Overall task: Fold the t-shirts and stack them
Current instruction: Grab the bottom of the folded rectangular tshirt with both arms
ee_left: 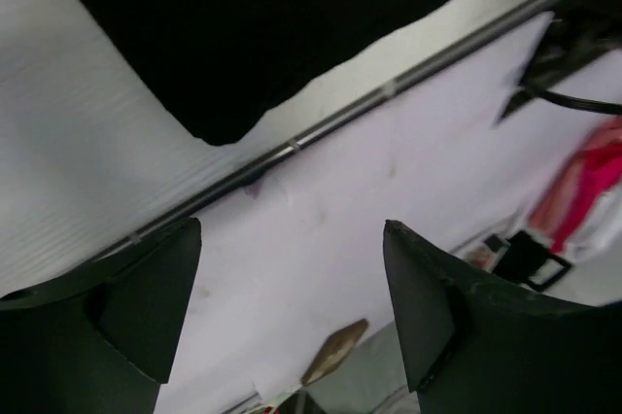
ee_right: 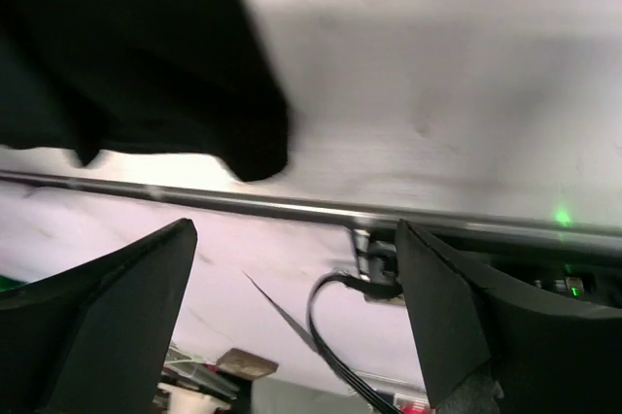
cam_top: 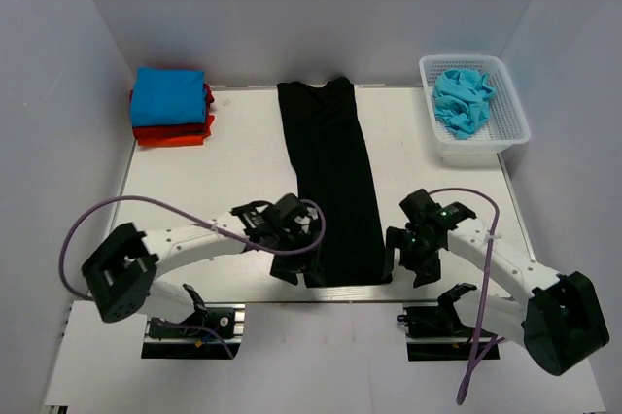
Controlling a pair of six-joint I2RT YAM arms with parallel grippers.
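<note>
A black t-shirt [cam_top: 330, 176] lies folded into a long narrow strip down the middle of the table, from the back edge to the near edge. My left gripper [cam_top: 294, 271] is open and empty at its near left corner; the black cloth [ee_left: 292, 25] fills the top of the left wrist view. My right gripper [cam_top: 405, 263] is open and empty just off its near right corner; the cloth's corner [ee_right: 146, 64] shows in the right wrist view. A stack with a blue shirt [cam_top: 168, 95] on red shirts [cam_top: 173, 132] sits back left. A turquoise shirt [cam_top: 463, 98] lies crumpled in the basket.
The white lattice basket [cam_top: 510, 132] stands at the back right corner. The table's near edge has a metal rail [ee_left: 321, 132], also in the right wrist view [ee_right: 292, 205]. White walls enclose the left, back and right sides. Purple cables loop off both arms.
</note>
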